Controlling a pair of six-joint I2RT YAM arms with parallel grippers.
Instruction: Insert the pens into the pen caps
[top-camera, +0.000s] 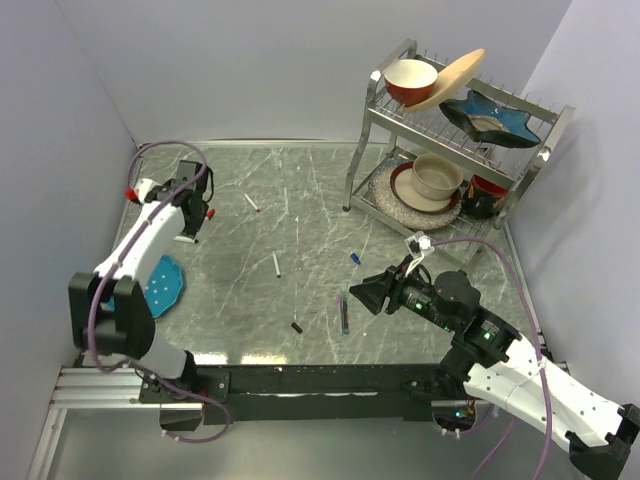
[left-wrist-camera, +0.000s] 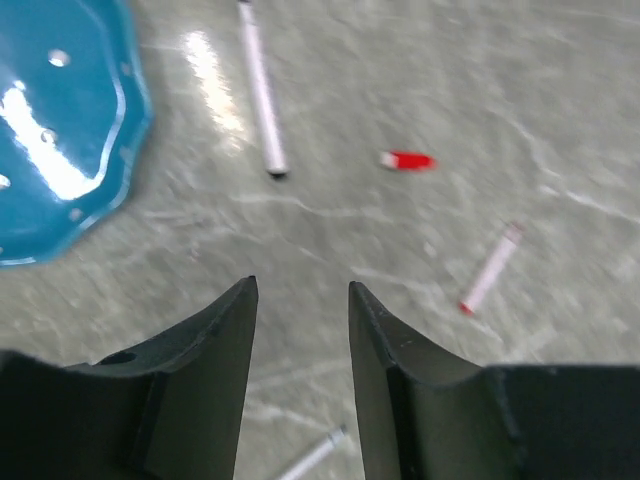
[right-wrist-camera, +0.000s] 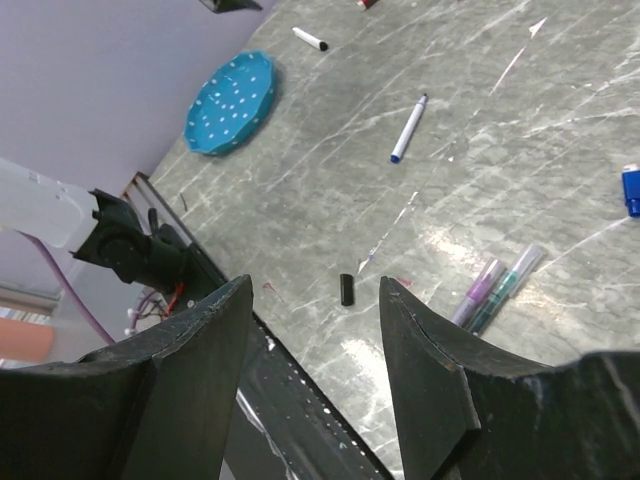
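Observation:
My left gripper (top-camera: 192, 232) is open and empty at the far left; in its wrist view (left-wrist-camera: 300, 290) it hovers over bare table. A red cap (left-wrist-camera: 408, 160) lies ahead of it, between a white pen with a black tip (left-wrist-camera: 262, 95) and a white pen with a red tip (left-wrist-camera: 490, 270). A third white pen (left-wrist-camera: 315, 455) shows below the fingers. My right gripper (top-camera: 362, 293) is open and empty, and the black cap (right-wrist-camera: 347, 289) lies on the table between its fingertips in its wrist view. The teal pen (right-wrist-camera: 510, 285) lies by a purple one. The blue-tipped pen (right-wrist-camera: 408, 130) and the blue cap (right-wrist-camera: 630, 190) lie farther off.
A teal plate (top-camera: 162, 284) lies at the table's left, near the left arm. A metal dish rack (top-camera: 372, 130) with bowls and plates stands at the back right. Walls close in on the left, back and right. The table's front edge (right-wrist-camera: 300, 400) is just under my right gripper.

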